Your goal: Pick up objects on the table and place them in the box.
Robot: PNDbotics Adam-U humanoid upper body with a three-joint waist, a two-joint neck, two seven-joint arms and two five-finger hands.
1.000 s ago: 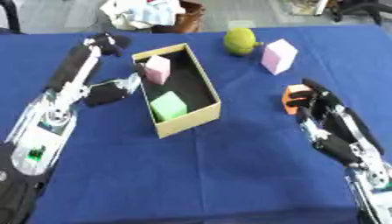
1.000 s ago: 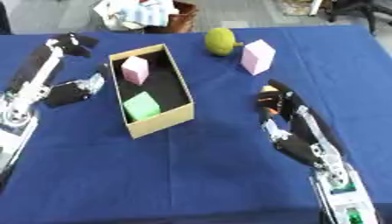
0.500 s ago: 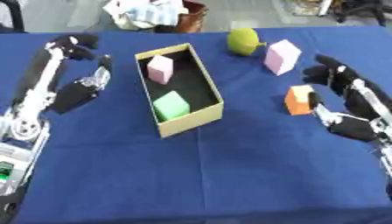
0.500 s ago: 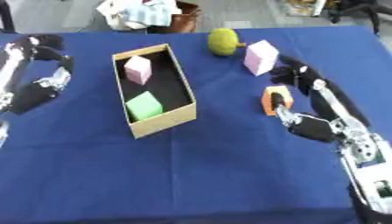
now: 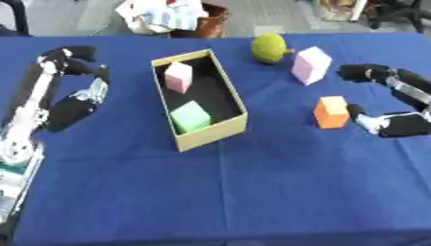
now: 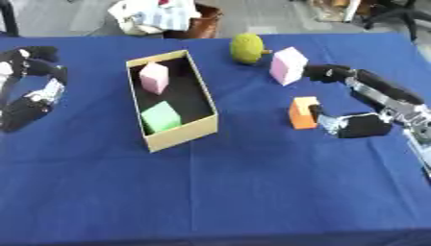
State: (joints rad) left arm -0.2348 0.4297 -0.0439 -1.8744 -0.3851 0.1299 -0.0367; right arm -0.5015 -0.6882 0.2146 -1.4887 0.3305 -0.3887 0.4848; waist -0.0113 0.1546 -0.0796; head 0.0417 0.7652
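We look down on a worktop [image 5: 252,192] covered in a blue cloth. Left of the middle stands an open cardboard box [image 5: 205,137], long and narrow, running away from us at a slight slant. Inside it we see a pink block [image 5: 178,77] toward the far end and a green block [image 5: 191,116] nearer to us, both resting on the box's dark floor. To the right of the box, on the cloth, sits an orange block [image 5: 331,112]. Farther back stand a taller pink block [image 5: 310,65] and, just left of it, a round yellow-green fruit [image 5: 269,47] with a short stem. Our right hand [image 6: 358,126] is at the right side, just beside the orange block: its thumb end sits close against the block's right face, while its long fingers [image 6: 333,72] arch well above and behind, reaching toward the taller pink block, so the hand is spread wide and holds nothing. We cannot tell whether the thumb touches the orange block. Our left hand [image 5: 71,108] hangs over the left edge of the worktop, well apart from the box, fingers curled toward the thumb, holding nothing. Beyond the far edge we make out a brown basket [image 5: 209,19] with crumpled cloth.
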